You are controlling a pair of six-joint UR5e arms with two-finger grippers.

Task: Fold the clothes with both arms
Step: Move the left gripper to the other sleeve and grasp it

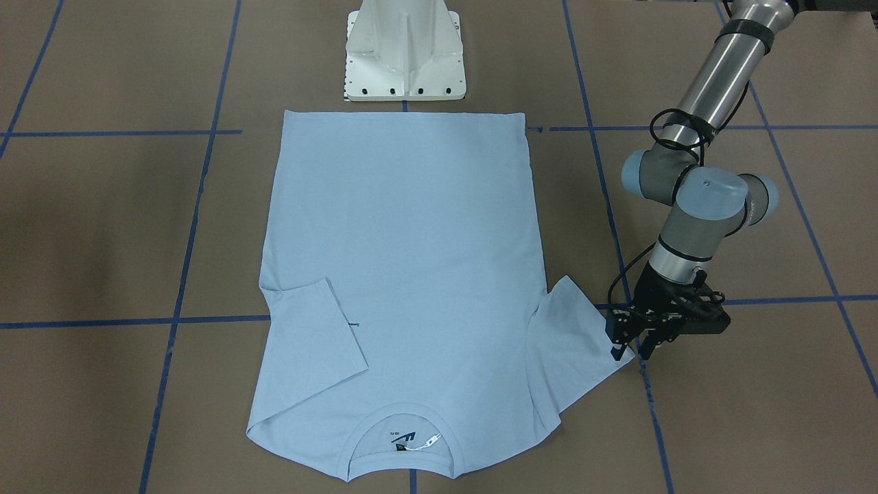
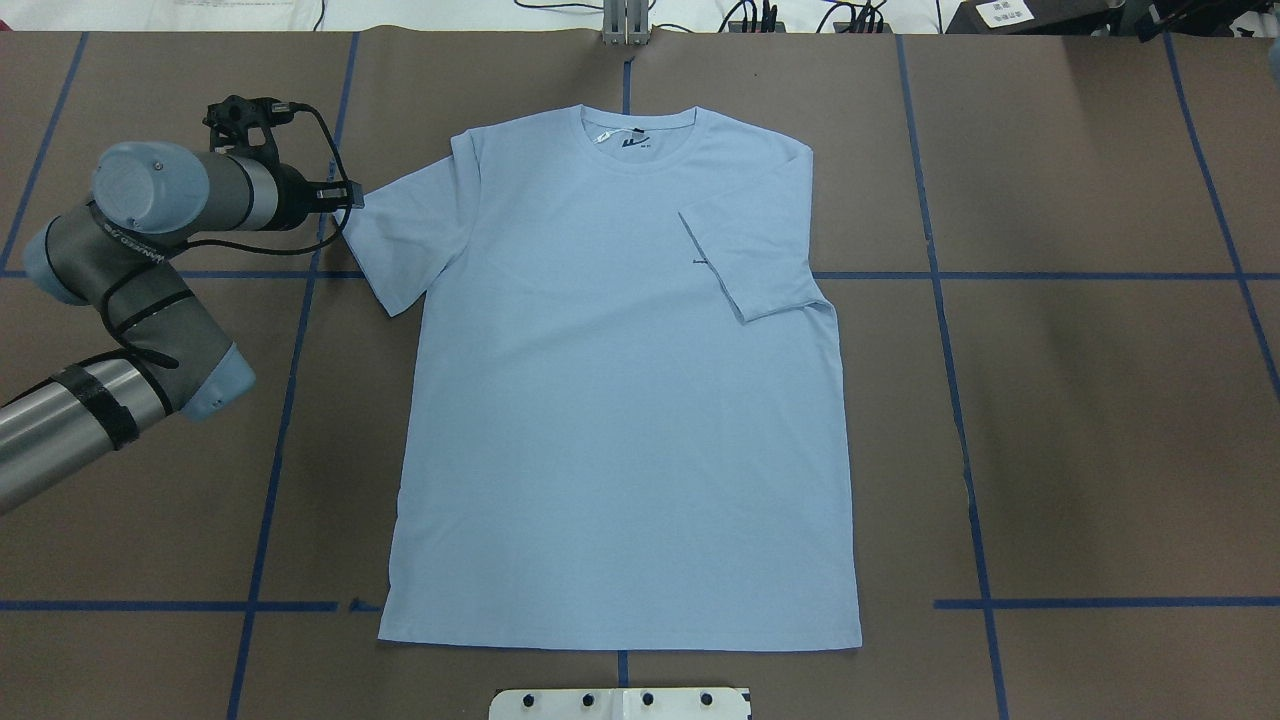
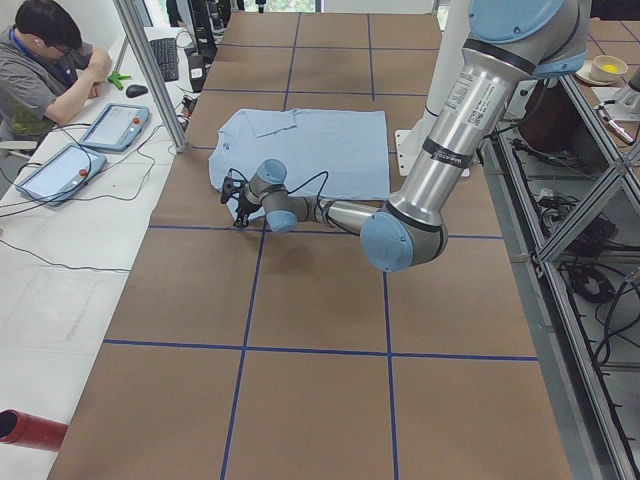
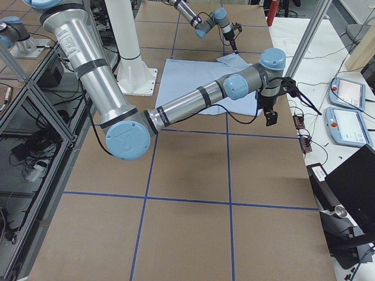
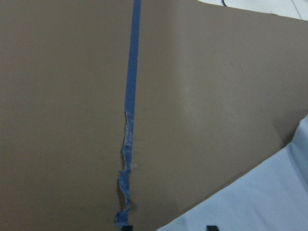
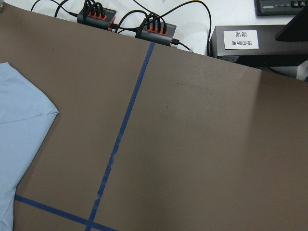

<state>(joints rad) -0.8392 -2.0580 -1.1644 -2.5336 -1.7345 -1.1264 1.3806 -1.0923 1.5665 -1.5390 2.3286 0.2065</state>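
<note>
The light blue T-shirt (image 2: 620, 400) lies flat on the brown table, collar and dark label (image 2: 632, 140) at the far edge. Its sleeve on my right side (image 2: 750, 260) is folded in over the body. The other sleeve (image 2: 400, 240) is spread out. My left gripper (image 1: 631, 351) is low at that sleeve's tip, open. Its fingertips (image 5: 210, 227) show apart at the bottom of the left wrist view, with the sleeve edge (image 5: 269, 202) beside them. My right gripper (image 4: 269, 111) hovers off the shirt's other side. I cannot tell if it is open.
The white pedestal (image 1: 405, 55) stands at the shirt's hem. Blue tape lines (image 2: 290, 400) cross the table. Power strips (image 6: 125, 24) and a black labelled box (image 6: 245, 41) lie past the far edge. An operator (image 3: 50, 60) sits beside tablets (image 3: 115, 125) and a metal post (image 3: 150, 70).
</note>
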